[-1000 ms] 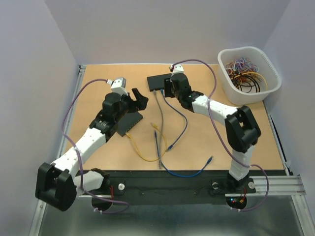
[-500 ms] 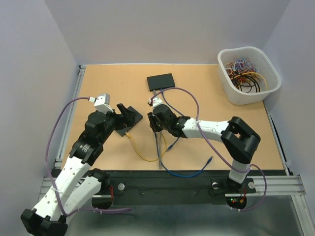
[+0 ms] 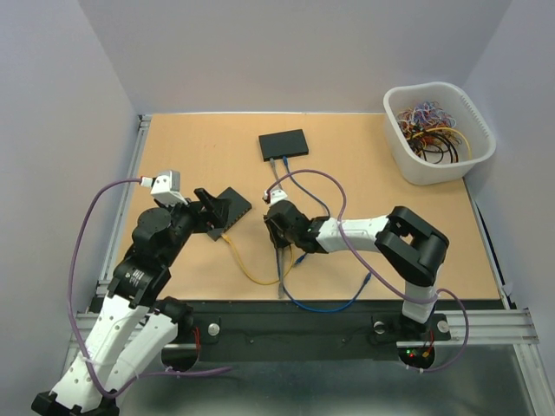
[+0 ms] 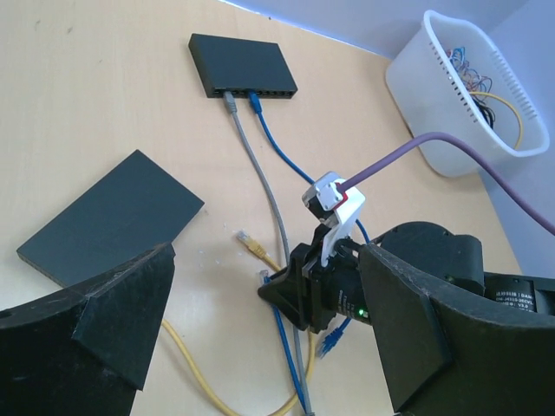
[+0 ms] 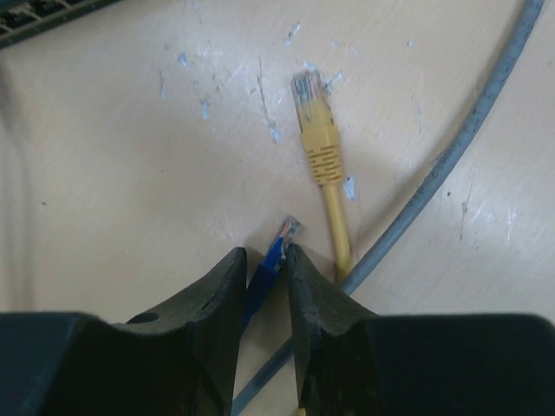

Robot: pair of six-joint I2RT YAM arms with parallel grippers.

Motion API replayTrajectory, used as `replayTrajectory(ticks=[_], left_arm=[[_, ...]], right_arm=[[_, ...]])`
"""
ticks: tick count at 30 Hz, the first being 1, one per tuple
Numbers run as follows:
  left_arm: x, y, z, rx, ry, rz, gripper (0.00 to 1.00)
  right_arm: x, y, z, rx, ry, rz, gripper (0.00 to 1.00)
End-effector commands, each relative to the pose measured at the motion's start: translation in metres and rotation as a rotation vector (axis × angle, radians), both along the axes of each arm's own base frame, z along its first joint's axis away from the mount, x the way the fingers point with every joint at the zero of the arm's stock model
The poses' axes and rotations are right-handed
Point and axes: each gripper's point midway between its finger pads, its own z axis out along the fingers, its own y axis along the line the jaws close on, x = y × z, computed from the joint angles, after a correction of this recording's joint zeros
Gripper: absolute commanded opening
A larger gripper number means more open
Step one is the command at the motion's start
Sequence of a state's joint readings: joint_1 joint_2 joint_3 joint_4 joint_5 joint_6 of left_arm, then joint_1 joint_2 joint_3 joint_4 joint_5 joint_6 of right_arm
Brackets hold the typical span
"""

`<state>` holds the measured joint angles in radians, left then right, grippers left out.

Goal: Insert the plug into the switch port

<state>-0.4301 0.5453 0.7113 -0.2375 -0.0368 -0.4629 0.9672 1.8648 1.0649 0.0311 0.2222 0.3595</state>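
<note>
The black switch (image 3: 283,144) lies at the back middle of the table, with a grey and a blue cable plugged into its near edge (image 4: 243,68). My right gripper (image 3: 276,227) is low on the table at mid-table. Its fingers (image 5: 316,290) are closing on a loose blue plug (image 5: 279,251), whose clear tip sticks out ahead of them. A yellow plug (image 5: 312,121) lies just behind it. My left gripper (image 3: 212,206) is open and empty above a flat black box (image 3: 232,208). In the left wrist view the right gripper (image 4: 270,290) shows between my open left fingers.
A white bin (image 3: 438,130) of cables stands at the back right. A yellow cable (image 3: 247,269), a grey cable (image 5: 468,139) and another blue cable (image 3: 329,305) with loose plugs lie across the middle front of the table.
My right gripper came away from the switch, moved toward the front and dropped onto the loose blue plug. My left arm drew back toward the near left.
</note>
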Motion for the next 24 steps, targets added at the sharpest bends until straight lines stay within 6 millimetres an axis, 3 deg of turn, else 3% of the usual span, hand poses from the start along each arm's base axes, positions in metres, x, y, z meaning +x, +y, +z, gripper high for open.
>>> replayTrajectory(ticks=[1, 8, 13, 14, 16, 17, 18, 19, 21, 22, 23, 24], left_arm=[[0.003, -0.002, 0.003, 0.015, -0.021, -0.013, 0.99], [0.003, -0.002, 0.004, 0.013, -0.022, -0.013, 0.99], [0.003, -0.002, 0.004, 0.011, -0.019, -0.011, 0.99], [0.003, -0.003, 0.004, 0.008, -0.02, -0.013, 0.99], [0.003, -0.005, 0.005, -0.002, -0.026, -0.026, 0.98], [0.002, -0.007, 0.005, -0.014, -0.026, -0.032, 0.97], [-0.001, -0.014, 0.007, -0.033, -0.028, -0.071, 0.97], [-0.003, -0.018, 0.002, -0.043, -0.02, -0.092, 0.96], [-0.01, -0.033, 0.012, -0.113, -0.059, -0.172, 0.93], [-0.012, -0.038, 0.0, -0.133, -0.042, -0.201, 0.88], [-0.019, -0.05, 0.011, -0.182, -0.098, -0.281, 0.85], [-0.024, -0.059, -0.006, -0.224, -0.063, -0.323, 0.83]], right_arm=[[-0.009, 0.002, 0.006, 0.032, 0.002, -0.019, 0.31], [-0.029, 0.003, -0.007, 0.022, 0.051, -0.012, 0.3], [-0.034, 0.0, -0.007, 0.025, 0.05, -0.032, 0.05], [-0.032, 0.003, -0.002, 0.048, 0.03, -0.033, 0.0], [-0.044, 0.003, 0.009, 0.113, 0.024, 0.031, 0.0], [-0.043, 0.016, 0.028, 0.212, -0.02, 0.067, 0.0], [-0.048, 0.019, 0.05, 0.288, -0.047, 0.104, 0.01], [-0.054, 0.022, 0.058, 0.335, -0.056, 0.14, 0.0], [-0.073, 0.026, 0.073, 0.438, -0.068, 0.242, 0.0], [-0.079, 0.027, 0.089, 0.491, -0.088, 0.274, 0.0], [-0.09, 0.028, 0.094, 0.534, -0.086, 0.331, 0.0], [-0.096, 0.029, 0.101, 0.562, -0.09, 0.358, 0.0]])
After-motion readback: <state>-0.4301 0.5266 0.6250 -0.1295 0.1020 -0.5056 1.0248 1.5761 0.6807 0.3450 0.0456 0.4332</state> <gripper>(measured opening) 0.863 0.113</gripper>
